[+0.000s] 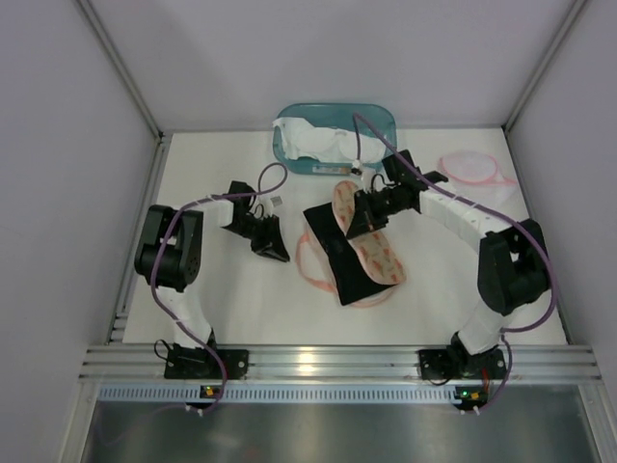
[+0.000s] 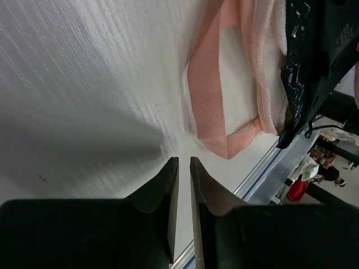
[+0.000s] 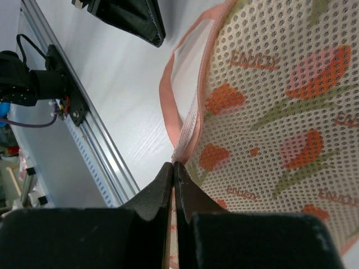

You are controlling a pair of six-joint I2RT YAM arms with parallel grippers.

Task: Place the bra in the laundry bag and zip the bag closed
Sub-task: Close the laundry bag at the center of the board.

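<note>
- Two arms reach over a white table (image 1: 222, 299); the laundry bag (image 1: 378, 253), floral mesh with pink trim, lies at centre.
- Black bra (image 1: 339, 265) overlaps the bag's 9 o'clock side.
- Right gripper (image 1: 360, 227) pinches the bag's lifted rim.
- Left gripper (image 1: 278, 255), at the bra's 9 o'clock, stands narrow and empty.

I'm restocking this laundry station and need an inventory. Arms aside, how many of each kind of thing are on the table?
Mesh bags: 2, the floral bag and the pink-rimmed bag
Black bra: 1
White bundle: 1, lying in the tray; I cannot tell how many pieces it holds
Tray: 1
Total: 5
</note>
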